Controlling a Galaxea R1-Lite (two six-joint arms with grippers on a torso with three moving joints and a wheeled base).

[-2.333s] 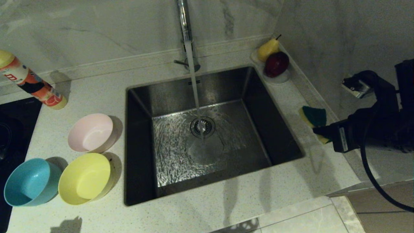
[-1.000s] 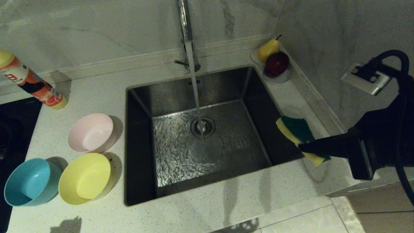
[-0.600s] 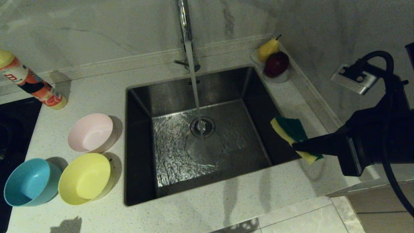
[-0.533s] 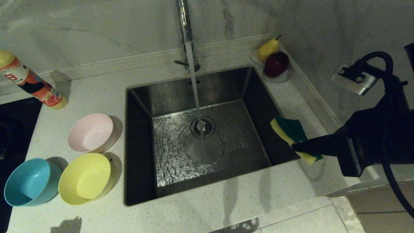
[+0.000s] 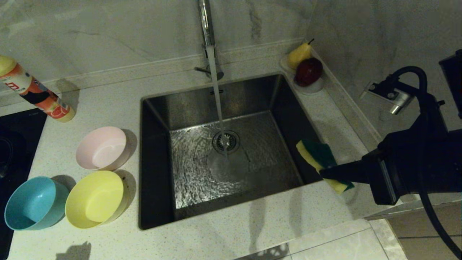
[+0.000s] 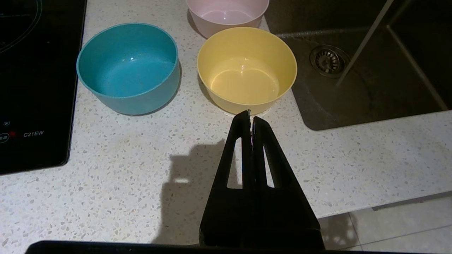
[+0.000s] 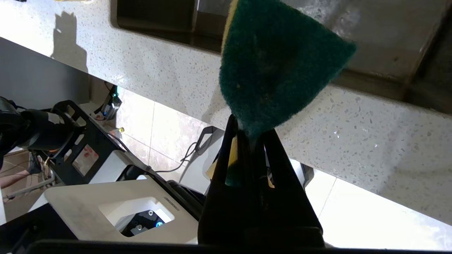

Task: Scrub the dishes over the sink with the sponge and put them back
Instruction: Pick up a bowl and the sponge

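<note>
My right gripper [image 5: 325, 173] is shut on the sponge [image 5: 317, 157], green layer over yellow foam, which hangs above the front right corner of the sink [image 5: 231, 151]. In the right wrist view the sponge [image 7: 275, 67] sticks out past the shut gripper [image 7: 249, 132]. Water runs from the faucet [image 5: 205, 25] onto the drain. Three bowls stand on the counter left of the sink: pink [image 5: 101, 148], yellow [image 5: 94, 199] and blue [image 5: 32, 203]. The left gripper [image 6: 250, 118] is shut and empty, parked just short of the yellow bowl [image 6: 247, 68], with the blue bowl [image 6: 129, 67] and pink bowl [image 6: 227, 12] beyond.
A small white dish with a pear [image 5: 299, 54] and a dark red fruit [image 5: 308, 71] sits at the sink's back right corner. An orange bottle [image 5: 34, 92] stands at the far left. A black hob [image 5: 14, 144] borders the counter's left edge.
My right gripper has lifted the sponge off the counter right of the sink and carried it left, over the sink's right rim. The bowls and the left arm have not moved.
</note>
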